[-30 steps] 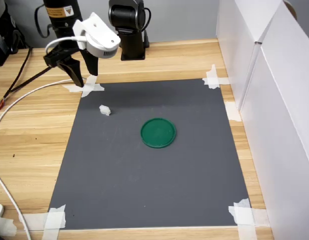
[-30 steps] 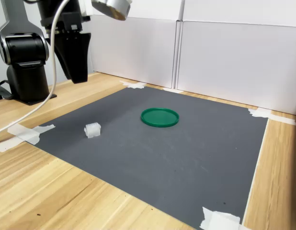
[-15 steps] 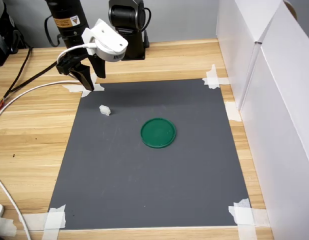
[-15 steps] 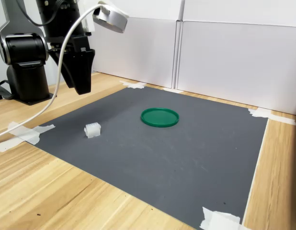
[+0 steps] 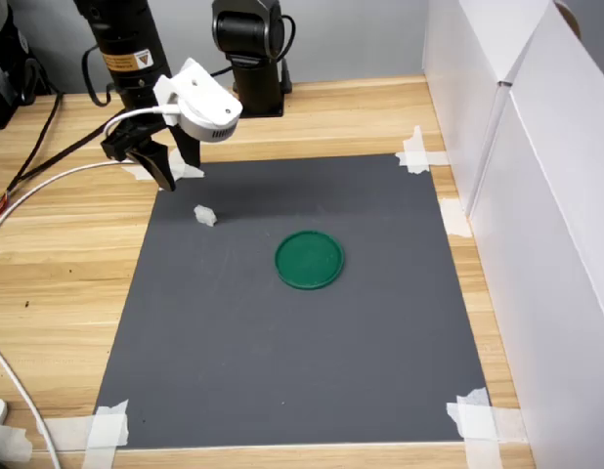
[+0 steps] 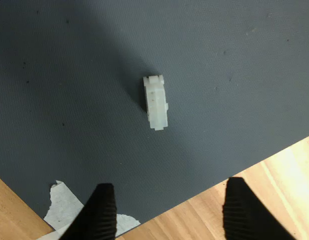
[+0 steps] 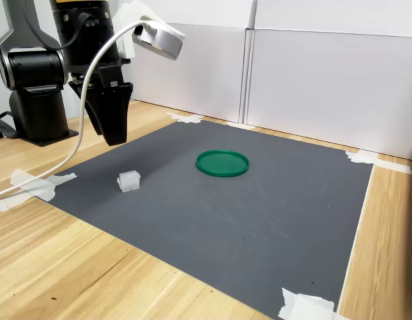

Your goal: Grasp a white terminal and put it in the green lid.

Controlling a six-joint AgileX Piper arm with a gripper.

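The white terminal [image 5: 204, 215] lies on the grey mat near its far corner on the first exterior view's left; it also shows as a small blocky piece [image 7: 129, 180] in the second exterior view. The green lid [image 5: 309, 259] lies flat and empty at mid-mat, well apart from the terminal [image 7: 222, 163]. My gripper [image 5: 168, 172] hangs above the mat's taped corner, just behind the terminal, pointing down [image 7: 113, 139]. In the wrist view the terminal [image 6: 155, 102] lies ahead of the two black fingertips [image 6: 100, 210], which stand wide apart and open around nothing.
The grey mat [image 5: 282, 362] is taped to a wooden table with white tape [image 5: 419, 154] at the corners. White panels [image 5: 537, 195] wall off the first exterior view's right side. The arm's black base [image 5: 248, 59] and a white cable [image 5: 48, 186] are behind and beside the mat.
The gripper has come down closer to the mat's corner and nearer the terminal. The terminal and the lid have not moved.
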